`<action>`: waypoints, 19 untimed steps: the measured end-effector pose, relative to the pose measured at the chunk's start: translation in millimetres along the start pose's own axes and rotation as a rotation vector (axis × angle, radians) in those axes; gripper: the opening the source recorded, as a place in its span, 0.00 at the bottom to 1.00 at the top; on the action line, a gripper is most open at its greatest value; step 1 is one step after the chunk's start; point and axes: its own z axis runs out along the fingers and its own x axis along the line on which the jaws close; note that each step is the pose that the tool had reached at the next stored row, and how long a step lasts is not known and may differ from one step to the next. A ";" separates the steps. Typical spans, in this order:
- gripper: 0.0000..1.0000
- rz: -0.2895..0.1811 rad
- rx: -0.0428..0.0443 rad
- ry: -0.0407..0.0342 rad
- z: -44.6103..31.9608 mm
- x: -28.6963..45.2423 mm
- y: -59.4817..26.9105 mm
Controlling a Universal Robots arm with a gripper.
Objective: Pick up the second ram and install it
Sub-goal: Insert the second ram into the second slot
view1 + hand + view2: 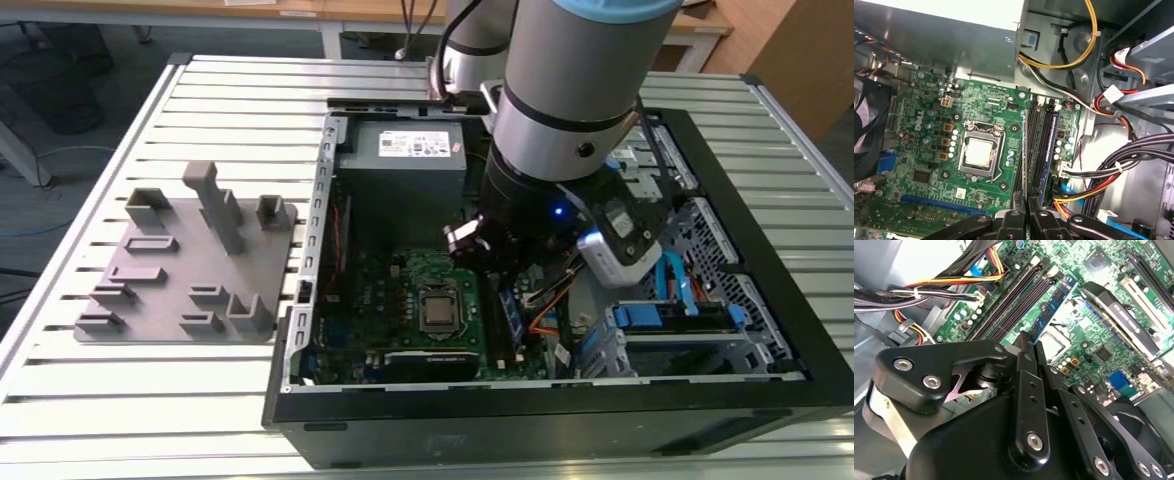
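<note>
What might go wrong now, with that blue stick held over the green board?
1. The gripper holds the second ram close by the black slots; if the stick is not lined up with a slot, pressing down might jam or bend it.
2. The coloured cables lie close to the slots and might snag the gripper.

Bright green motherboard (929,115), blue second ram (1054,305), glossy black gripper (1026,342), yellow, red and black cables (954,281), and a pale, stripe-slatted table (80,400)!
</note>
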 end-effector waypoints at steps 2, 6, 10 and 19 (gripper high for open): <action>0.14 0.016 0.0003 -0.0003 0.0 0.0 0.0; 0.14 0.042 0.0007 -0.0007 0.0 0.0 0.0; 0.14 0.070 0.0013 -0.0012 0.1 0.0 0.0; 0.14 0.132 0.0030 -0.0021 0.2 0.0 0.0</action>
